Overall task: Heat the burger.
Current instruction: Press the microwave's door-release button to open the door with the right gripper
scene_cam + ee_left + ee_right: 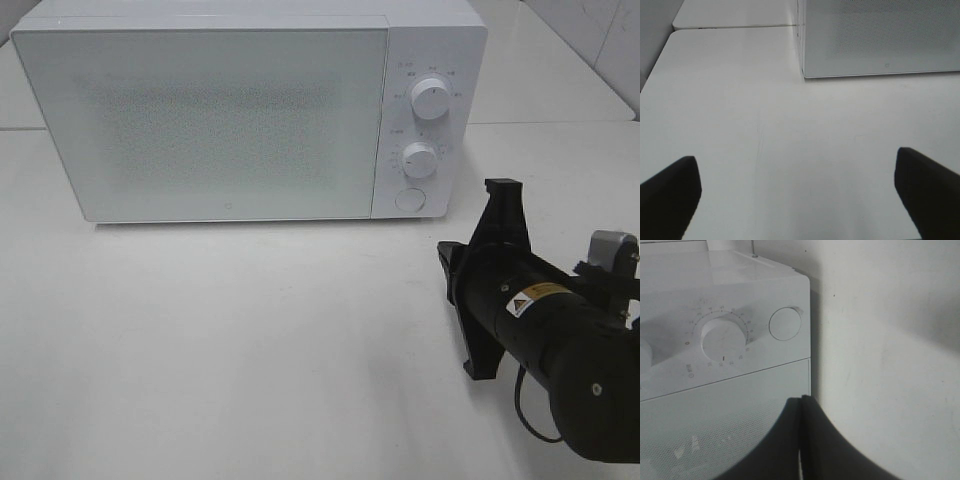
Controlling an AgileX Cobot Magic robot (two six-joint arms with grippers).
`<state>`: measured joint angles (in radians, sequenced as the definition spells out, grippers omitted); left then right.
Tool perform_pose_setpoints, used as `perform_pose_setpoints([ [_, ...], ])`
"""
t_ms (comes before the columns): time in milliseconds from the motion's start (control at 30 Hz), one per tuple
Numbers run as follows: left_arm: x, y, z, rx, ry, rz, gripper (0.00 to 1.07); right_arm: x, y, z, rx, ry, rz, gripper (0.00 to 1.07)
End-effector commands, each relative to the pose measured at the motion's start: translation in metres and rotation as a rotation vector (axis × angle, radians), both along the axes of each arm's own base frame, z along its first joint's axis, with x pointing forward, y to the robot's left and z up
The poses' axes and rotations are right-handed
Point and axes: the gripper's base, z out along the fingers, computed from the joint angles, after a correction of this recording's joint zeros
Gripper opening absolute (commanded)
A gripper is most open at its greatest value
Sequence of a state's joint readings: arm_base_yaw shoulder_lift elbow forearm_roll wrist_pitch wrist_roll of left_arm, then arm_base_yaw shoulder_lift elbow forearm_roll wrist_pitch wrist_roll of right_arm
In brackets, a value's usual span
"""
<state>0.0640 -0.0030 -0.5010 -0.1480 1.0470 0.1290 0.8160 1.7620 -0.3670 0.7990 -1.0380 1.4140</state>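
Observation:
The burger is not in any view. A white microwave (220,120) stands at the back of the table with its door closed; nothing shows through the frosted door. My right gripper (447,262) is shut and empty, low over the table to the front right of the microwave and pointing at its control panel. In the right wrist view its fingers (802,405) meet below the lower dial (723,337) and the round door button (785,323). My left gripper (799,195) is open and empty above bare table, short of the microwave's front corner (805,70).
The control panel carries an upper dial (430,98), a lower dial (420,160) and the round button (409,200). The white table (250,340) extends in front of the microwave. A seam (735,26) marks a second table behind.

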Motion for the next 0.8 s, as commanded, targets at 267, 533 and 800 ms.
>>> perform_pose_setpoints([
  [267,-0.003,0.000,-0.001,-0.010,-0.027,-0.005,1.03,0.033,0.010,-0.003,-0.024,0.001,0.029,0.00],
  [533,-0.003,0.000,-0.001,-0.010,-0.027,-0.005,1.03,0.058,0.009,-0.009,-0.042,0.023,0.037,0.00],
  [800,-0.003,0.000,-0.001,-0.010,-0.027,-0.005,1.03,0.079,0.008,-0.010,-0.039,0.029,0.038,0.00],
])
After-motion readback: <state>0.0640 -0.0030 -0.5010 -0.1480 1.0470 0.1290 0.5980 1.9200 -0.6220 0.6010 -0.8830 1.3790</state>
